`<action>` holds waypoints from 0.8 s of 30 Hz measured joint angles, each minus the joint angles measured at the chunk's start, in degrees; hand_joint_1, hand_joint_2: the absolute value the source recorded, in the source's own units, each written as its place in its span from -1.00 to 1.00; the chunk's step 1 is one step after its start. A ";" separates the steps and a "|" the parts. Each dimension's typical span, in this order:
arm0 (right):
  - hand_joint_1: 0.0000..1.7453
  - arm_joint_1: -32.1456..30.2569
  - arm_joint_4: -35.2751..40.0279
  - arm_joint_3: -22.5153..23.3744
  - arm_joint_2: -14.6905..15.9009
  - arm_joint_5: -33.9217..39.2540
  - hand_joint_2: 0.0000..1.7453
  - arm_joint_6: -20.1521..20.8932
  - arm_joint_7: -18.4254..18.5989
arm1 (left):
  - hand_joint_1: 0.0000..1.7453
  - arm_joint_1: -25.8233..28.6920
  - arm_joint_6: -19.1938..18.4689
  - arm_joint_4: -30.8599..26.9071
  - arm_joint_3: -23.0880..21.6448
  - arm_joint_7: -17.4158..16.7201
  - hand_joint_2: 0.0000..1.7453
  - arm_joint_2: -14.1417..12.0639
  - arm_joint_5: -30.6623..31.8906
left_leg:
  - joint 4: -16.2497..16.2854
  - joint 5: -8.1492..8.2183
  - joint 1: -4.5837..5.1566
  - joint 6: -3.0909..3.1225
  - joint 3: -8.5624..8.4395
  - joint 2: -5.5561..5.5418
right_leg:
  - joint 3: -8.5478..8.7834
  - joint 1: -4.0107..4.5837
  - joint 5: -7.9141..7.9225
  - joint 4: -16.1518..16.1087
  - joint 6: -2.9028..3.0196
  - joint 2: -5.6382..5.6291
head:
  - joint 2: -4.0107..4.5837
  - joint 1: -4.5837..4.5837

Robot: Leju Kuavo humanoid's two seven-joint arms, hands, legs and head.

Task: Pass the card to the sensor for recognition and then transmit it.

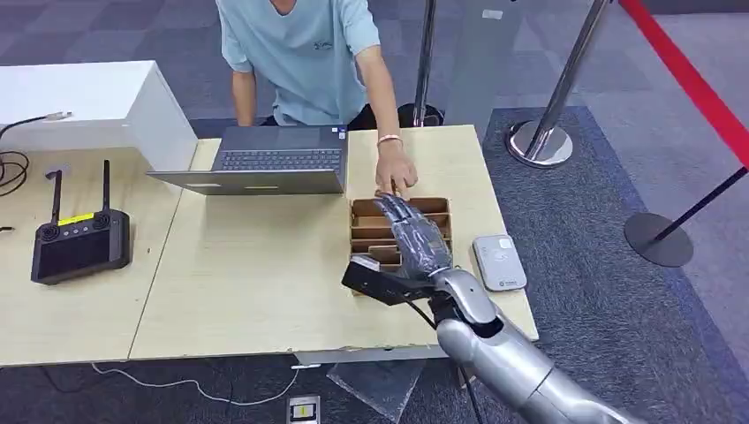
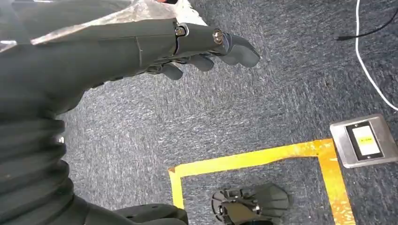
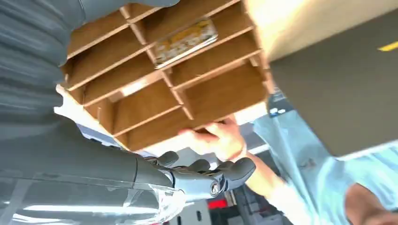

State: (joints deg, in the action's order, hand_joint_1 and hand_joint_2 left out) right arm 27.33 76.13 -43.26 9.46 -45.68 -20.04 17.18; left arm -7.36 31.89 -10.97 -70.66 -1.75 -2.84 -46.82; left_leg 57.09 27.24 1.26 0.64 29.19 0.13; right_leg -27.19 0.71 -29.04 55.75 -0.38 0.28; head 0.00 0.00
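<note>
Stretched out flat over the wooden box [image 1: 358,216] on the bench [image 1: 256,283]: the right robot hand [image 1: 413,237], fingers extended and close together, holding nothing. Held low and level above the compartments, probably to come down on a card from above. Seen from the right wrist: the card [image 3: 185,40], yellowish, lying flat in one compartment of the box, not yet touched. Hard to tell from the head view which compartment that was, since hidden there under the robot hand.

Rested on the far edge of the box: a person's hand [image 1: 396,172], likely steadying it or setting it in place for the pick. Worth care here, with both hands so near to each other.

Placed just beside the box, on the robot's right side: a small white sensor [image 1: 500,261], close enough for a short sweep once the card was lifted. Set further back on the bench: an open laptop [image 1: 265,159], probably there to show the reading.

Hung down beside the body over the grey carpet floor [image 2: 234,108]: the left robot hand [image 2: 187,42], fingers loosely apart and empty, not needed for this step.

Judged as the very start of the task: card in the box, no grasp made, no reading done.
</note>
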 joint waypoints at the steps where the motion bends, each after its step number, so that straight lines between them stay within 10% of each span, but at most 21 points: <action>1: -1.00 0.00 0.61 -0.13 -0.06 -0.07 1.00 0.13 0.04 | -1.00 0.00 0.00 0.00 0.00 0.02 1.00 0.00 0.00 | 0.00 0.00 0.00 0.00 0.00 0.00 | 0.00 0.00 0.00 0.00 0.00 0.00 | 0.00 0.02; 24: -1.00 3.08 -2.28 -3.80 -6.14 2.84 1.00 1.81 3.32 | -1.00 -0.09 -0.44 0.00 0.00 0.31 1.00 0.31 0.66 | 0.00 0.00 -0.01 0.00 0.01 0.00 | -0.04 0.00 0.00 0.01 0.00 0.00 | 0.02 0.00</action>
State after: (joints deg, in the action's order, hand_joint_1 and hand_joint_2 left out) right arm 30.41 73.85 -47.06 3.32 -42.84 -18.23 20.50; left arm -7.45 31.45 -10.97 -70.66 -1.44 -2.54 -46.16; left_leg 57.10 27.24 1.25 0.64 29.20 0.14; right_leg -27.23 0.71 -29.05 55.75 -0.38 0.28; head 0.02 0.00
